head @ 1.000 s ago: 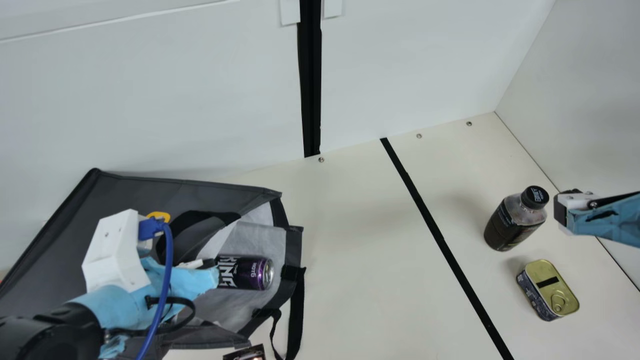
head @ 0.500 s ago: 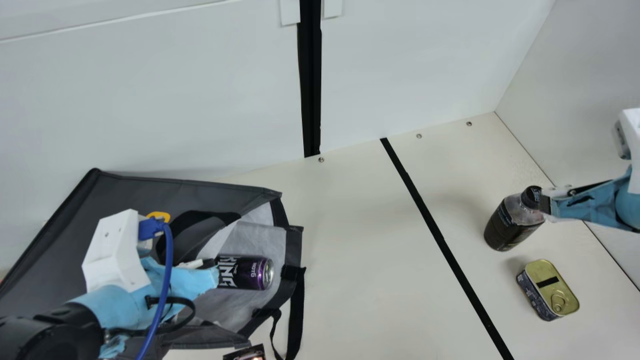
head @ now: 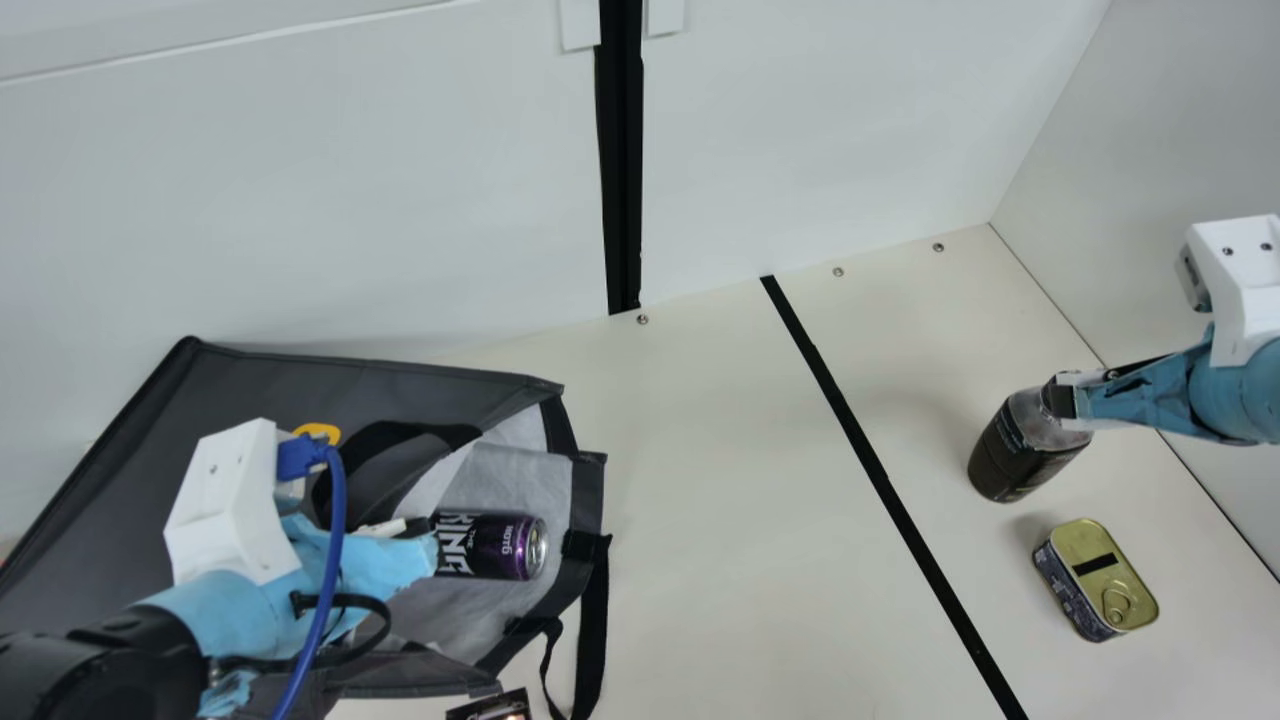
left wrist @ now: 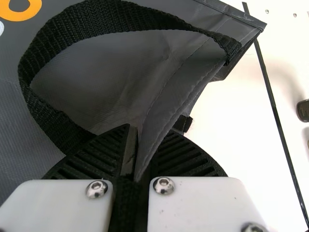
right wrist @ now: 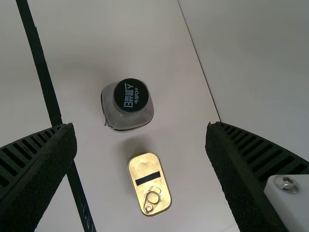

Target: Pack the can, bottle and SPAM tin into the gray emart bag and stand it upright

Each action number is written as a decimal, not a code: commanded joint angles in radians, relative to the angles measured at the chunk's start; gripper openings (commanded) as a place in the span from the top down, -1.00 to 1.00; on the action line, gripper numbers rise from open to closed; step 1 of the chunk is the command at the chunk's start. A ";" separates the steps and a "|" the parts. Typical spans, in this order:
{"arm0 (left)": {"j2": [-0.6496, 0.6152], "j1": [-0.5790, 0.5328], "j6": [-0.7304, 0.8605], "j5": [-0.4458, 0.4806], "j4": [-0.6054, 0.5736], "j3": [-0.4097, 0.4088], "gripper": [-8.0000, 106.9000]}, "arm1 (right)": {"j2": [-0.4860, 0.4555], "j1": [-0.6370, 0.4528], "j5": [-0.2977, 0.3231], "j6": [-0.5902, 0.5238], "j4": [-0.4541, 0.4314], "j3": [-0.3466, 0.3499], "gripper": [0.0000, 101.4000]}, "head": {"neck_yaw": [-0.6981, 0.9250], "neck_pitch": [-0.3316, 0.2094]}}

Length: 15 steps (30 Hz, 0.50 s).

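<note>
In the main view my left gripper (head: pixel 412 530) is at the mouth of the gray bag (head: pixel 290 385), which lies on its side. The left wrist view has the left gripper (left wrist: pixel 135 159) shut on the bag's edge (left wrist: pixel 166 113). A purple-black can (head: pixel 490 545) lies inside the opening. My right gripper (head: pixel 1068 398) is over the upright bottle (head: pixel 1022 450), covering part of its cap. In the right wrist view, the right gripper (right wrist: pixel 140 145) stands wide open, with the bottle (right wrist: pixel 131 99) and the SPAM tin (right wrist: pixel 149 184) beyond its fingers.
A black strip (head: pixel 860 440) crosses the table between bag and bottle. Back and right walls bound the table. A small dark printed item (head: pixel 490 706) is at the front edge, near the bag's hanging strap (head: pixel 592 630).
My right gripper has moved in from the right edge, leftward to above the bottle. The left arm, bag, can, bottle and tin have kept their places.
</note>
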 commanded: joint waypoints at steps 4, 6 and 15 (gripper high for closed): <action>0.000 0.000 0.000 0.000 0.000 0.000 1.00 | 0.041 -0.002 0.013 -0.008 0.012 -0.016 -0.87 | -0.001 -0.023; 0.000 0.000 0.000 0.000 0.000 0.000 1.00 | 0.058 -0.003 0.017 -0.010 0.015 -0.025 -0.87 | -0.001 -0.023; 0.000 0.000 0.000 0.000 0.000 0.000 1.00 | 0.138 0.003 0.032 -0.020 0.012 -0.071 -0.87 | -0.001 -0.023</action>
